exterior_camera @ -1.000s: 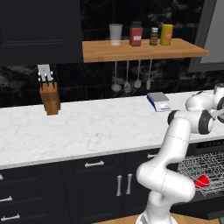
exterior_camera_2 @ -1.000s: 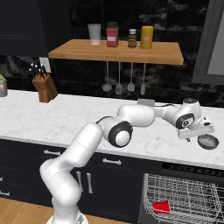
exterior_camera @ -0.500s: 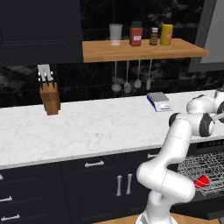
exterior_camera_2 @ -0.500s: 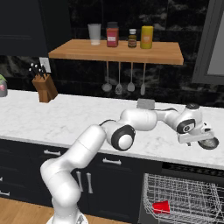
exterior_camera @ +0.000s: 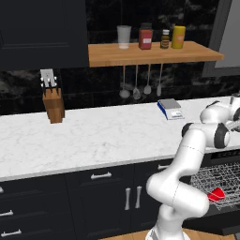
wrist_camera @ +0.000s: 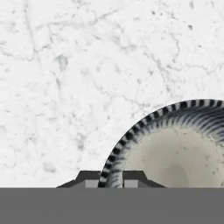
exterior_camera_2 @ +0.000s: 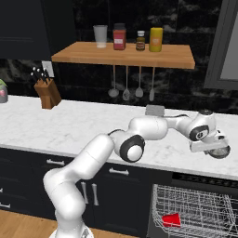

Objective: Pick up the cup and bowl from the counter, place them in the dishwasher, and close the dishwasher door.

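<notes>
My gripper (wrist_camera: 111, 177) sits at the bottom middle of the hand view, its two dark fingertips (wrist_camera: 89, 178) straddling the rim of the bowl (wrist_camera: 175, 148): one tip outside the wall, the other inside, both pressed close to the striped black-and-white edge, so I am clamped on that rim. The bowl fills the lower right of this view, pale and beige inside, with the white veined counter (wrist_camera: 78, 78) spreading behind it to the upper left.

In the right base view my gripper (exterior_camera_2: 211, 148) is at the right of the frame, holding the bowl (exterior_camera_2: 219, 151) just above the counter (exterior_camera_2: 69, 125), near its front edge. Whether the bowl touches the marble I cannot tell. Directly below, at the lower right, the dishwasher (exterior_camera_2: 197, 211) stands open with its grey wire rack drawn out, and the red cup (exterior_camera_2: 172, 220) lies in the rack at its left side.

In the left base view the cup (exterior_camera: 216, 194) shows as a red shape in the rack at the lower right of the frame, behind my white arm.

Farther out, a knife block (exterior_camera_2: 48, 92) stands on the counter at the left, a wooden shelf (exterior_camera_2: 125, 53) with jars runs across the top, utensils (exterior_camera_2: 126, 90) hang beneath it, and a small scale (exterior_camera: 169, 108) rests on the counter at the right of the left base view.
</notes>
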